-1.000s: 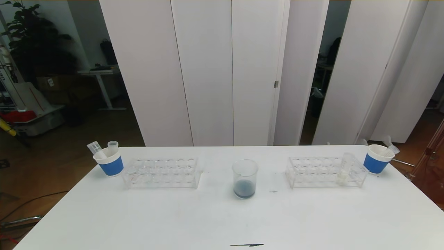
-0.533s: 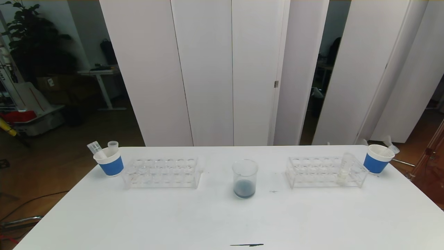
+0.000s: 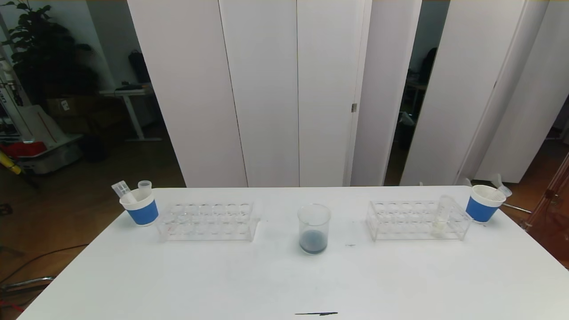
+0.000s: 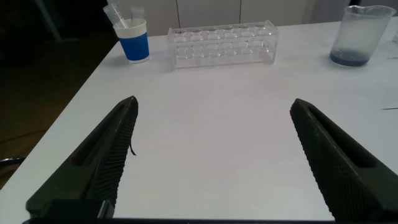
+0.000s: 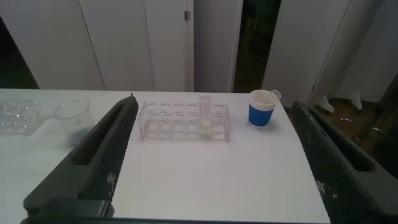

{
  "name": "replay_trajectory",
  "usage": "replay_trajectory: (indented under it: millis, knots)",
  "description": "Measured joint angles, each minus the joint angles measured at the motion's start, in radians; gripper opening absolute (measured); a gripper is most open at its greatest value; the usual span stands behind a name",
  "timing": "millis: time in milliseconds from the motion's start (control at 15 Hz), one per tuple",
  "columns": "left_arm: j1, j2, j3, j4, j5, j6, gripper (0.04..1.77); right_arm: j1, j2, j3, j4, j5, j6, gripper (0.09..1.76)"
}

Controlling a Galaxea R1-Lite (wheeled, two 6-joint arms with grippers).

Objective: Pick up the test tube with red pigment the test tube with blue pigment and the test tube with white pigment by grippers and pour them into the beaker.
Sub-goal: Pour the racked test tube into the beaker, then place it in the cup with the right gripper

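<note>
The clear beaker (image 3: 314, 229) stands mid-table with a dark bluish-grey layer at its bottom; it also shows in the left wrist view (image 4: 357, 36) and the right wrist view (image 5: 74, 123). The test tube with white pigment (image 3: 442, 216) stands upright in the right clear rack (image 3: 415, 220), and the right wrist view shows this tube (image 5: 205, 115) too. No test tube with red pigment or with blue pigment is in view. My left gripper (image 4: 213, 102) is open over bare table near the front. My right gripper (image 5: 213, 102) is open, well short of the right rack (image 5: 183, 121). Neither arm shows in the head view.
An empty clear rack (image 3: 206, 221) lies left of the beaker. A white cup with a blue band (image 3: 140, 209) holding two clear tubes stands at the far left. A matching cup (image 3: 483, 205) stands at the far right. A thin dark mark (image 3: 316, 314) lies near the table's front edge.
</note>
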Motion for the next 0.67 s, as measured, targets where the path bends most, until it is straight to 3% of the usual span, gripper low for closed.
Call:
replay_trajectory:
  millis: [333, 667]
  knots:
    - [0.0, 0.0, 0.0, 0.0, 0.0, 0.0, 1.75, -0.019, 0.369, -0.104, -0.265, -0.037, 0.003, 1.75]
    - [0.0, 0.0, 0.0, 0.0, 0.0, 0.0, 1.75, -0.024, 0.735, -0.046, -0.605, -0.054, 0.001, 1.75]
